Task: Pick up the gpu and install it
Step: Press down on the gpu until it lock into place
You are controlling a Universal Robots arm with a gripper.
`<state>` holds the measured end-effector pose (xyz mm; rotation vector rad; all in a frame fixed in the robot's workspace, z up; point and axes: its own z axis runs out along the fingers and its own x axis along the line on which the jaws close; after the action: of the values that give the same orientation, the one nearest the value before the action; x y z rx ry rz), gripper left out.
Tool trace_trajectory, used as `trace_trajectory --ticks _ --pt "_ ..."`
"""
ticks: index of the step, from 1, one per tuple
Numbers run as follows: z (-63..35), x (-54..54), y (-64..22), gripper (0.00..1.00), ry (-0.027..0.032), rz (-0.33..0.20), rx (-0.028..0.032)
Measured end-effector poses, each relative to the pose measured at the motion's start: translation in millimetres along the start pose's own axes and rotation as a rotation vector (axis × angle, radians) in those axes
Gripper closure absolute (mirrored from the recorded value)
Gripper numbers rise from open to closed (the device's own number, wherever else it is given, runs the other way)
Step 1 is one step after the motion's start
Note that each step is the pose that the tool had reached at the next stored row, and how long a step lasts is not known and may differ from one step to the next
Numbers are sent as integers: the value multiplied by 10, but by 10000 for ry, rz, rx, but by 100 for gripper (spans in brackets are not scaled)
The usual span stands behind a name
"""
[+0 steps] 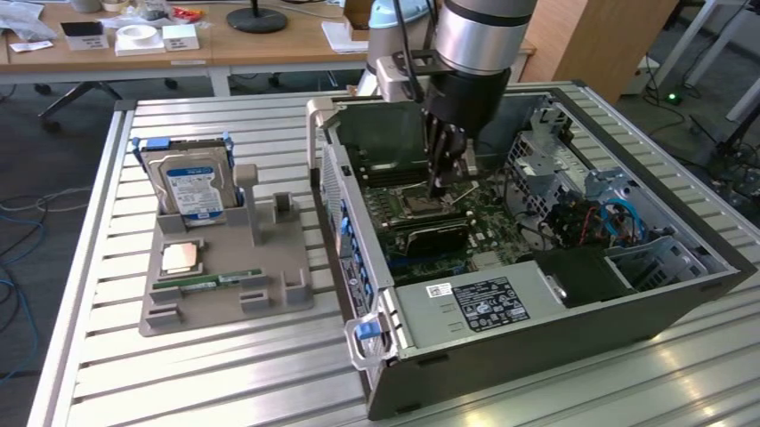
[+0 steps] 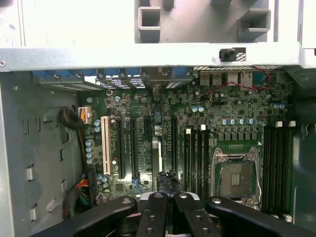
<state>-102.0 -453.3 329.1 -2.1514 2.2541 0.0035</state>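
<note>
Gripper (image 1: pixel 437 189) is deep in the PC case (image 1: pixel 665 294), fingers pressed together, nothing pinched. The gpu (image 1: pixel 433 238) looks stood in a mobo slot right under the tips. Install step, prob seating. Needs a straight-down push, card square to slot. Contact: can't tell.

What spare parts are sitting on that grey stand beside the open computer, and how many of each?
Hard drive: 1
Processor chip: 1
Memory stick: 1
Total: 3

motherboard (image 2: pixel 197 113): green | hand (image 2: pixel 168 200): black | gpu (image 1: pixel 430 236): seemingly black
</note>
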Motion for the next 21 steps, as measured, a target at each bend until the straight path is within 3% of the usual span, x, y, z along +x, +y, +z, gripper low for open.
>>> trace_trajectory --ticks 21 --pt "325 -35 -21 89 -10 0 -1"
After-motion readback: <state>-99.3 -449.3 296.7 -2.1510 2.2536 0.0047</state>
